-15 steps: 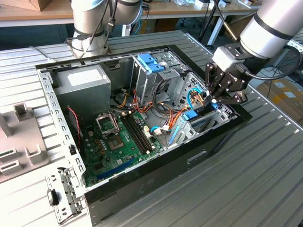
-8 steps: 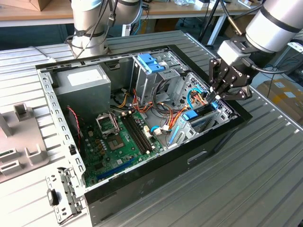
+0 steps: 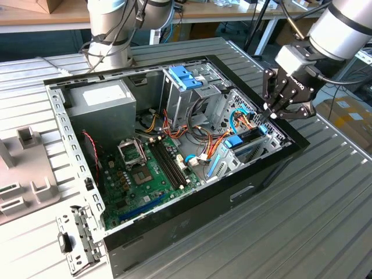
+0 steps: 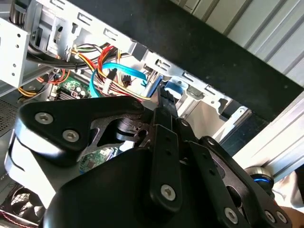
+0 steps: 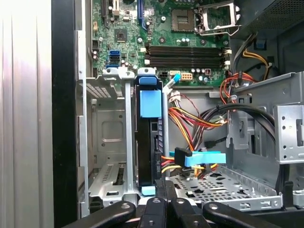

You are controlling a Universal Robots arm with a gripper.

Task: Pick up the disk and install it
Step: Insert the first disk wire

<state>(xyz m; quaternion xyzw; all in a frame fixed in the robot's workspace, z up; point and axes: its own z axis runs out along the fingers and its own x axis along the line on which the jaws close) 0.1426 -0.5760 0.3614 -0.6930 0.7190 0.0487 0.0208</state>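
The disk (image 5: 153, 152) stands on edge in a narrow bay of the open computer case, held in a bracket with light-blue tabs (image 5: 150, 102). In the exterior view the disk (image 3: 251, 145) sits low in the bay by the case's wall on that view's right. My gripper (image 3: 269, 115) hangs just above that bay with its black fingers together. In the first wrist view the gripper (image 5: 162, 186) is at the disk's near end; whether it touches is unclear. The second wrist view has the gripper (image 4: 165, 95) pointing down at the bay's blue parts.
The case (image 3: 273, 168) lies open on a ribbed metal table (image 3: 325, 221). Inside are the motherboard (image 3: 145, 174), a grey power-supply box (image 3: 102, 102), a drive cage with blue tabs (image 3: 186, 78) and loose coloured cables (image 5: 190, 118). A second arm's base (image 3: 110, 29) stands behind.
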